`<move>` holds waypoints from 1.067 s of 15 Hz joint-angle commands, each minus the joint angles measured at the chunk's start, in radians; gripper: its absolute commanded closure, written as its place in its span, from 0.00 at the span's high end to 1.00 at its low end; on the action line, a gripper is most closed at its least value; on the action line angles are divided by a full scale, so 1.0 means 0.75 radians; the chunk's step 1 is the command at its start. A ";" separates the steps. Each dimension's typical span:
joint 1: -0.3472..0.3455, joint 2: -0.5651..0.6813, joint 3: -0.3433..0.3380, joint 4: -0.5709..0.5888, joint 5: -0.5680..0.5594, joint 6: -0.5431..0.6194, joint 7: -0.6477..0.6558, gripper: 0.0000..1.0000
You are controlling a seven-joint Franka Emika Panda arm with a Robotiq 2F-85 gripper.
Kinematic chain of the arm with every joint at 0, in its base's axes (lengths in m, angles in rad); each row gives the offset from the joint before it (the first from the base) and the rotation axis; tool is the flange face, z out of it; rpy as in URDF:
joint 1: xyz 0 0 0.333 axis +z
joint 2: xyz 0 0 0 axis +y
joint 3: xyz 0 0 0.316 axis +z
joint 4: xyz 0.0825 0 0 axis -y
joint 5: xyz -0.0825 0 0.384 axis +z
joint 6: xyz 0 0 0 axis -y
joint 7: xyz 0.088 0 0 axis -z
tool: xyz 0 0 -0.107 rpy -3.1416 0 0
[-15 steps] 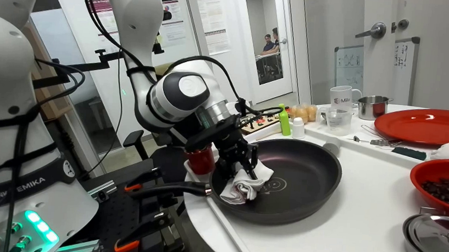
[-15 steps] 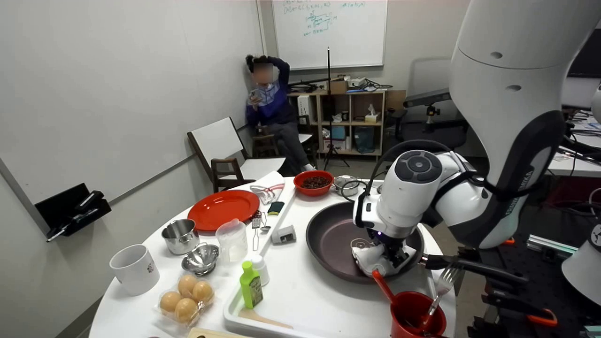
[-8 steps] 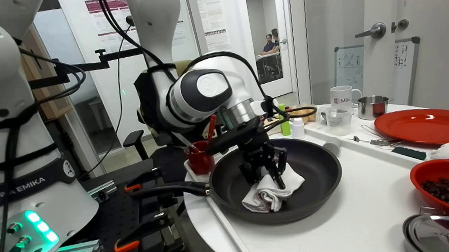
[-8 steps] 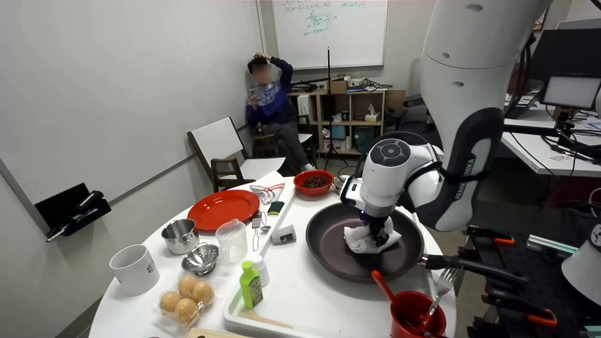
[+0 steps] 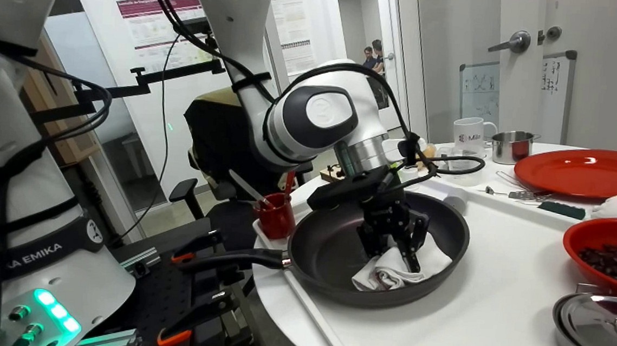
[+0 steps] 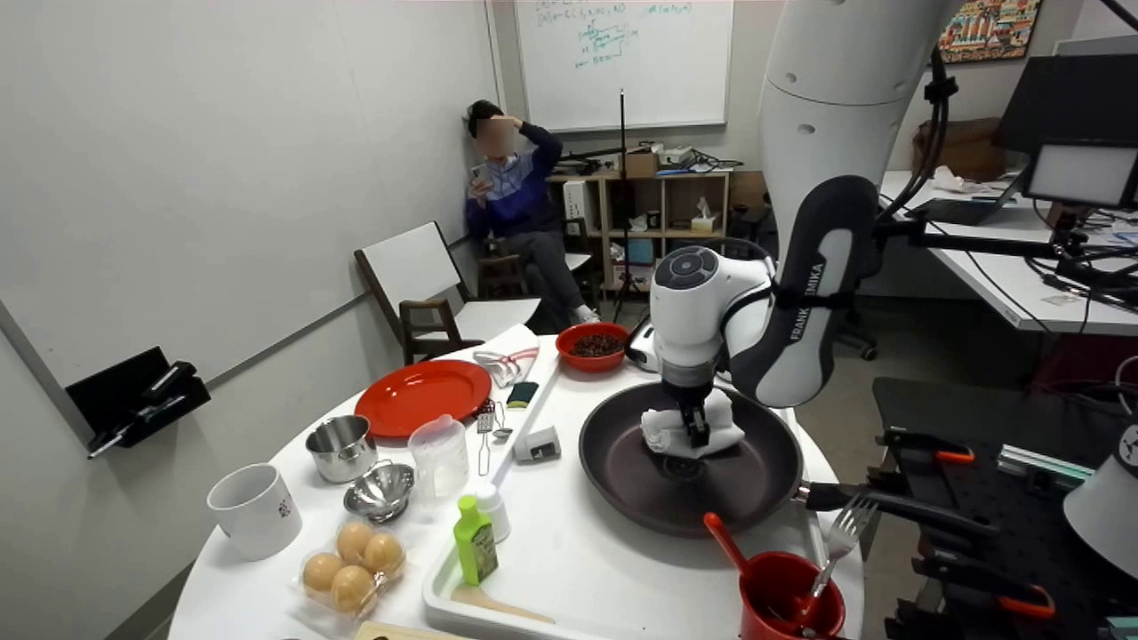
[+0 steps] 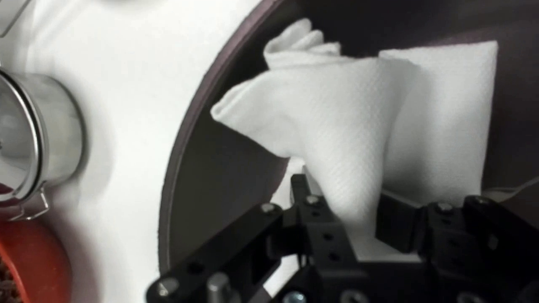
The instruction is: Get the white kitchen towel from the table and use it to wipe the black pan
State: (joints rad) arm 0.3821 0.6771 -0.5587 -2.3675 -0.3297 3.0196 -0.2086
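The white towel (image 5: 435, 260) is bunched and folded inside the black pan (image 5: 325, 250). My gripper (image 5: 392, 255) points down into the pan and is shut on the towel. In an exterior view the towel (image 6: 658, 431) lies on the pan floor (image 6: 747, 493), on the side away from the handle. The gripper (image 6: 698, 436) hides part of it there. In the wrist view the gripper (image 7: 343, 193) pinches a thick fold of the towel (image 7: 345, 105). The towel's loose part spreads over the pan (image 7: 223, 168) near its wall.
A red cup with utensils (image 5: 275, 222) stands beside the pan handle (image 5: 248, 257). A red bowl of beans (image 6: 596, 362) and a lidded metal pot (image 5: 573, 343) are on the tray. A grey object (image 6: 538, 444) and a green bottle (image 6: 477, 547) stand near the tray rim.
My gripper has slid the towel across the pan, away from the handle side. It moves right in an exterior view and up and left in an exterior view. The pan stays put.
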 commanded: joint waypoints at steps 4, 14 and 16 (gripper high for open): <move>-0.184 -0.060 0.289 0.102 0.025 -0.180 0.143 0.10; -0.262 -0.095 0.473 0.108 -0.002 -0.202 0.179 0.10; -0.263 -0.105 0.497 0.086 -0.015 -0.191 0.164 0.10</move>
State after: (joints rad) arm 0.2007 0.6004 -0.2337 -2.2781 -0.3324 2.8794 -0.0826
